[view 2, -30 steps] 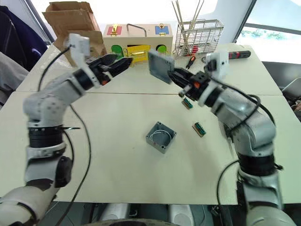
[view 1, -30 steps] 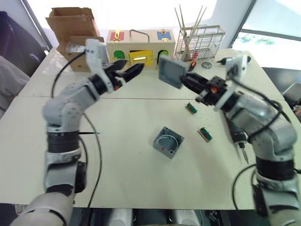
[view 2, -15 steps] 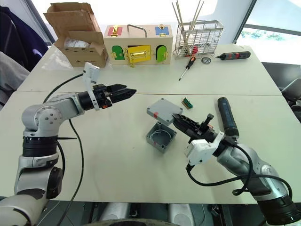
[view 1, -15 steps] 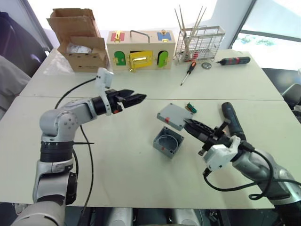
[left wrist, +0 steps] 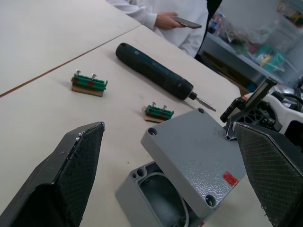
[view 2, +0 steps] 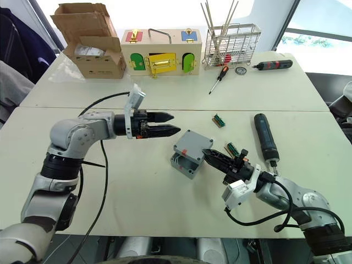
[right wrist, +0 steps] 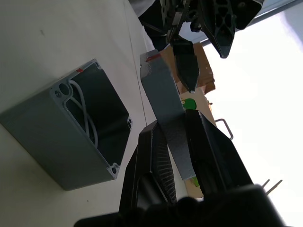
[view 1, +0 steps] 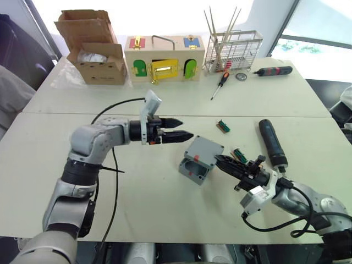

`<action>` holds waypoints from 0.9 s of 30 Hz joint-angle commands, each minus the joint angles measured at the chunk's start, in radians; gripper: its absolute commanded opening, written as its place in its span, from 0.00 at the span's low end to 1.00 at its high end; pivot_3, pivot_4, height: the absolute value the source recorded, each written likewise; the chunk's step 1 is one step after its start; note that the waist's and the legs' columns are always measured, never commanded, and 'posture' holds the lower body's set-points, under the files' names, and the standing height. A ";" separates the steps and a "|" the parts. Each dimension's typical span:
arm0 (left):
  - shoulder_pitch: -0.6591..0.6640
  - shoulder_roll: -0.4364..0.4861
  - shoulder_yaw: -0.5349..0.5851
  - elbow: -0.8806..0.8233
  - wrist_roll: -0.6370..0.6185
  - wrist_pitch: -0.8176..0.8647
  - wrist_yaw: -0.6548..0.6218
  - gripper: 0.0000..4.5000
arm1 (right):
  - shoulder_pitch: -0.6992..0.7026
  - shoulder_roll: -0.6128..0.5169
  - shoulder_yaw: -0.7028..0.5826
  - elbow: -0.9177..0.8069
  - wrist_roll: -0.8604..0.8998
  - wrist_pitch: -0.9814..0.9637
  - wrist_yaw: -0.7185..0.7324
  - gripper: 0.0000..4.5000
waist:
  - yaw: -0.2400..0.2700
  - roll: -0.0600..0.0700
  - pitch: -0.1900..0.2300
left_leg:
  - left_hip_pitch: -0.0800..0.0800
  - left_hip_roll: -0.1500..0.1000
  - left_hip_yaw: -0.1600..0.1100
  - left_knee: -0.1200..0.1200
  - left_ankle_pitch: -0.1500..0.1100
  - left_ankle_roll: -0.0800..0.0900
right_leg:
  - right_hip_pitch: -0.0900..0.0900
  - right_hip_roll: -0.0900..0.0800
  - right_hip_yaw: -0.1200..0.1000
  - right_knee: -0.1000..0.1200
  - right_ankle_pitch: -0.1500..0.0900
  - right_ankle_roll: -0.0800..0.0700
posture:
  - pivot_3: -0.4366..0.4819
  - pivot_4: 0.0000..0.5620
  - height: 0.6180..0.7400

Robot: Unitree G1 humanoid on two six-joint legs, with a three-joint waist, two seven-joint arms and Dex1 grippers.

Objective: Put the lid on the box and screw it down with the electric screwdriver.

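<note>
The lid (view 2: 192, 146) is clamped at its right edge by the right gripper (view 2: 210, 155) and held tilted over the open box (view 2: 182, 164). The left gripper (view 2: 165, 123) is spread wide, just left of the lid. The electric screwdriver (view 2: 264, 136) lies to the right.

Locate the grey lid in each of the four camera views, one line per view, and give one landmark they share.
Left eye view: lid centre-right, tilted over the box.
Right eye view: lid at centre, held by the right gripper.
Left wrist view: lid lower centre, red mark facing up.
Right wrist view: lid edge-on between the fingers.
Shared landmark: the open grey box under it.
</note>
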 commanded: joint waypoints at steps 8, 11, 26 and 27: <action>0.013 -0.031 -0.085 -0.058 0.109 -0.128 -0.035 0.99 | -0.012 0.027 0.047 0.000 -0.029 0.023 -0.009 0.03 | 0.000 0.000 0.000 | 0.000 0.000 0.000 0.000 0.000 0.000 | 0.000 0.000 0.000 0.000 0.000 0.000 | 0.48 0.27 1.00; 0.028 -0.029 -0.115 -0.062 0.140 -0.152 -0.049 0.99 | -0.011 0.040 0.059 0.002 -0.040 0.053 -0.002 0.03 | 0.000 0.000 0.000 | 0.000 0.000 0.000 0.000 0.000 0.000 | 0.000 0.001 0.001 0.000 0.000 0.000 | 0.48 0.27 1.00; 0.066 -0.052 -0.153 -0.061 0.204 -0.210 -0.083 0.01 | 0.032 0.046 0.083 -0.026 -0.060 0.097 -0.023 0.03 | 0.001 0.000 0.000 | 0.000 0.000 0.000 0.000 0.000 0.000 | 0.000 0.001 0.001 0.000 0.000 0.000 | 0.48 0.27 1.00; 0.068 -0.055 -0.159 -0.058 0.212 -0.214 -0.081 0.01 | 0.034 0.049 0.086 -0.027 -0.064 0.098 -0.025 0.03 | 0.001 0.000 0.000 | 0.000 0.000 0.000 0.000 0.000 0.000 | 0.000 0.001 0.001 0.000 0.000 0.000 | 0.48 0.27 1.00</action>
